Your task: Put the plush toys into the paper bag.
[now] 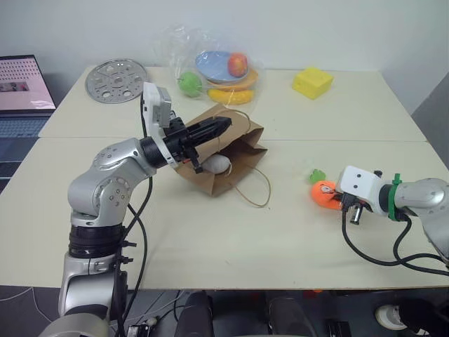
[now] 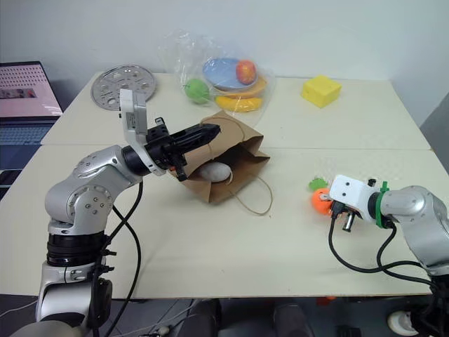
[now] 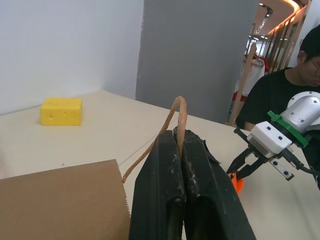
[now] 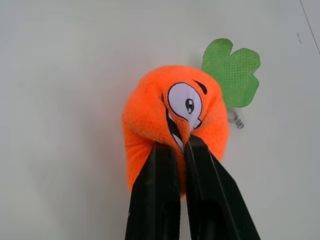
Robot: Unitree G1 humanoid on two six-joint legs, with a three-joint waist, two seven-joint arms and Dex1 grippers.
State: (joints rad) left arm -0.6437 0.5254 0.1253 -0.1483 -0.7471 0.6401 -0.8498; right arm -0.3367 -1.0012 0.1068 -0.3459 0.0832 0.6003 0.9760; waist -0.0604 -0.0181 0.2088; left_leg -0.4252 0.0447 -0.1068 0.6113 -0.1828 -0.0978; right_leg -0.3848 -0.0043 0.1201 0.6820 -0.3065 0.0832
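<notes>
Cream table (image 1: 295, 232) bears all. Brown kraft paper bag (image 1: 235, 151) lies mid-table, mouth propped up: left gripper (image 3: 180, 142) clamped on tan cord handle (image 3: 178, 116). White egg plush (image 1: 216, 164) inside bag. Behind bag: clear plastic-wrapped toy fruit (image 1: 224, 74), perforated metal disc (image 1: 116, 80), yellow foam block (image 1: 312, 82). Right of bag, well apart: orange carrot plush (image 4: 170, 117) on table, right gripper (image 4: 179, 146) pinching it.

Egg toy (image 1: 215, 164) half hidden in paper bag (image 1: 235, 151)

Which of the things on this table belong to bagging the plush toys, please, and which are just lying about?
Job:
carrot plush, pinched by right tool
egg plush, inside bag
paper bag, cord handle clamped in left tool

Lying about:
yellow foam block
bagged toy fruit
perforated metal disc
laptop
</notes>
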